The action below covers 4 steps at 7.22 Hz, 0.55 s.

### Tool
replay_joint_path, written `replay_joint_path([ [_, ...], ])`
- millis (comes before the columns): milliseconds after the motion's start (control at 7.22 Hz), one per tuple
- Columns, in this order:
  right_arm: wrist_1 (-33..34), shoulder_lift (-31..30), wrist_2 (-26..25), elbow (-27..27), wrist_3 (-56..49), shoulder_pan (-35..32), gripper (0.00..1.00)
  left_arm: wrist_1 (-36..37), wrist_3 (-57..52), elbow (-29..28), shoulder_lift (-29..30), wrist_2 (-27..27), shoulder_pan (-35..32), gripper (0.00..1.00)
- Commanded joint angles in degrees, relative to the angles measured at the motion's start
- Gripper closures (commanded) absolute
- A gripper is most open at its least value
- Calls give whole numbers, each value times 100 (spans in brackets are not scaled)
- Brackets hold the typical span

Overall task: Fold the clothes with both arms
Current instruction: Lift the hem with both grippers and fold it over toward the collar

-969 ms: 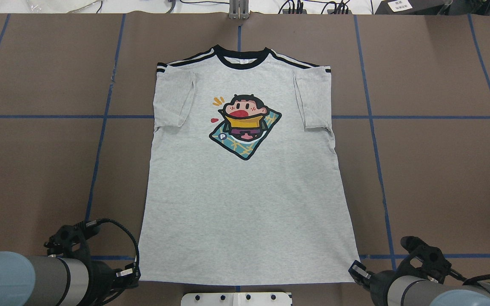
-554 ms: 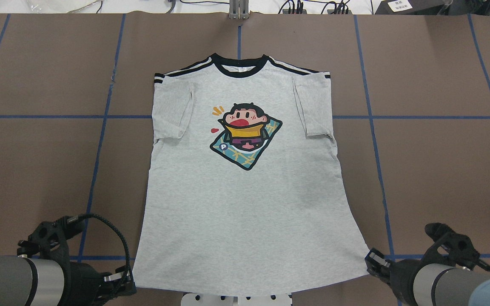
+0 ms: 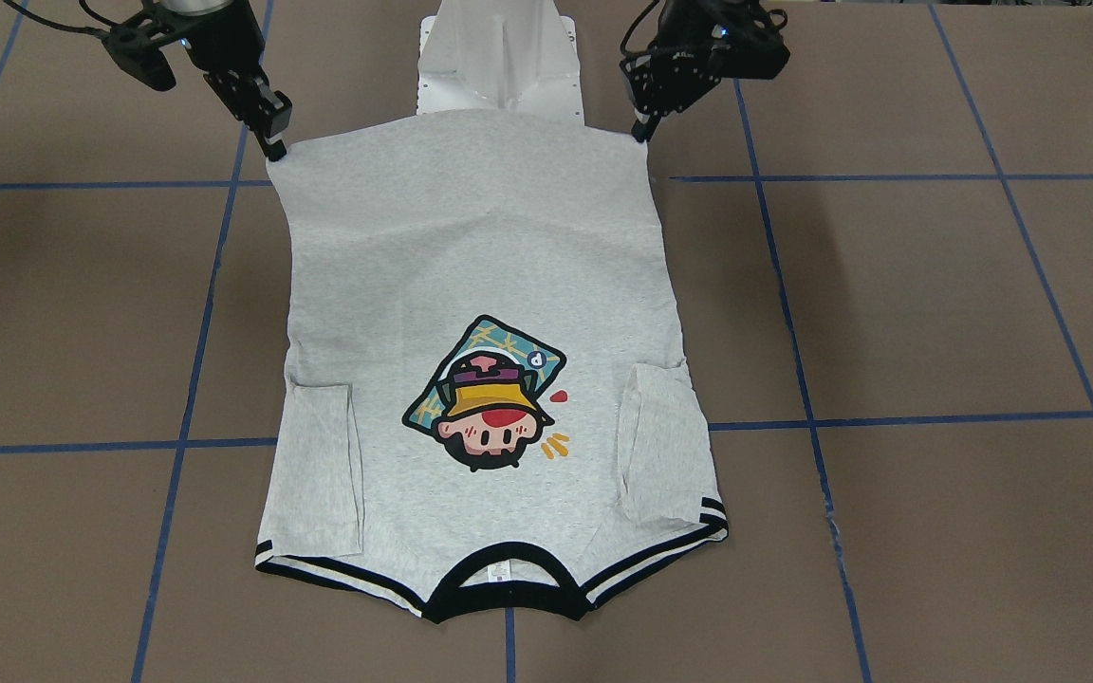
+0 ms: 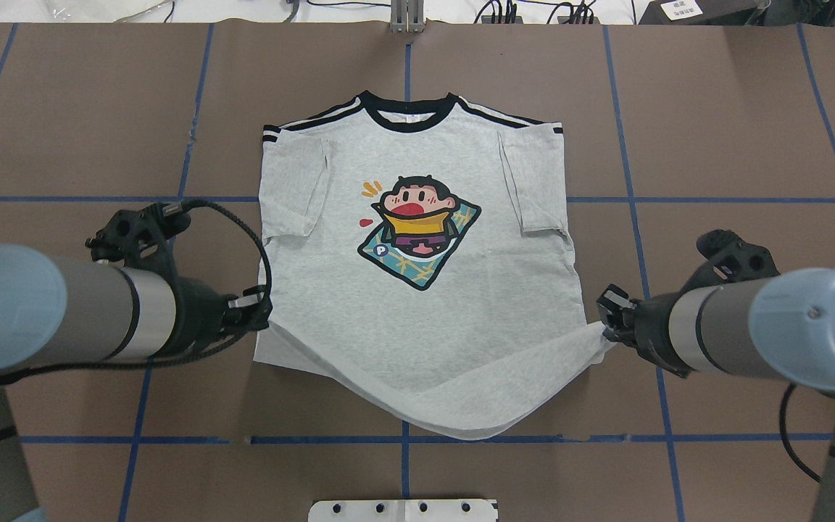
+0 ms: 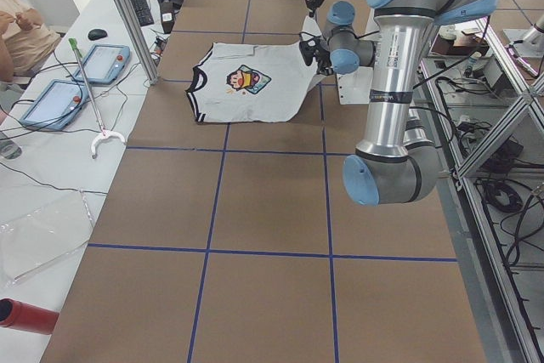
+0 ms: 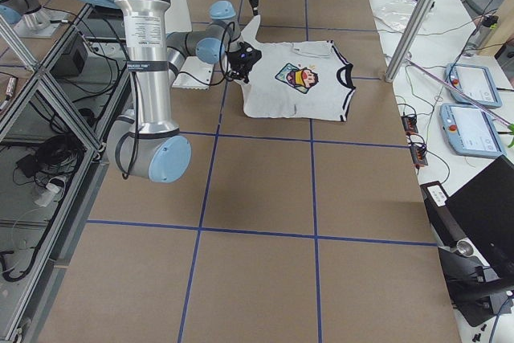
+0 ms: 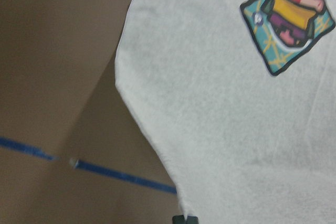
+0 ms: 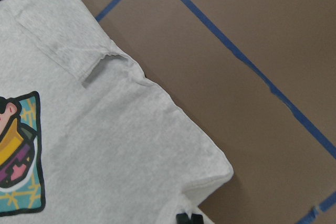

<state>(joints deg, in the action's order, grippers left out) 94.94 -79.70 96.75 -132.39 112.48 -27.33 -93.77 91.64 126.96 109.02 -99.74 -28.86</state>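
The left hand (image 4: 262, 317) has come forward from the near edge of the tabletop (image 4: 62, 109). It is clenched on one hem corner of the T-shirt (image 4: 417, 326) and holds that corner raised off the surface. Between the two hands the hem (image 4: 454, 428), which was already held up a moment ago, now sags in a long curve. Its paler underside is turned up, and it casts a shadow on the brown surface beneath. Beyond the hands, the cartoon print (image 4: 418, 230), the folded-in sleeves (image 4: 298, 188) and the black neckband (image 4: 408, 116) lie flat where they were. The right hand (image 4: 606, 328) has travelled forward in the same way, pinching the other hem corner and holding it up.

The tabletop is brown and is marked into large squares by blue tape lines (image 4: 171, 199). A white base plate (image 4: 403, 510) sits at its near edge, behind both hands. Past the shirt's collar end, a white bench (image 5: 51, 150) carries two tablet-like controllers (image 5: 100, 63), and an aluminium post (image 5: 127, 10) slants up beside it.
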Motion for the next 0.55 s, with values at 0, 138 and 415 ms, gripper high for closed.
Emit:
replay_joint_path([
  [0,482,1033,124,1114,-1074,-780,100,-383,-1170,-1413,548,-2,-1108,100],
  [138,464,1410,133,1649,-1662,-1087,100,-1075,-1270,-2185,672,-2,-1330,100],
  [415,438,2174,133,2923,-2227,-1554,100,-1957,-1384,-3584,1224,7,-1700,100],
])
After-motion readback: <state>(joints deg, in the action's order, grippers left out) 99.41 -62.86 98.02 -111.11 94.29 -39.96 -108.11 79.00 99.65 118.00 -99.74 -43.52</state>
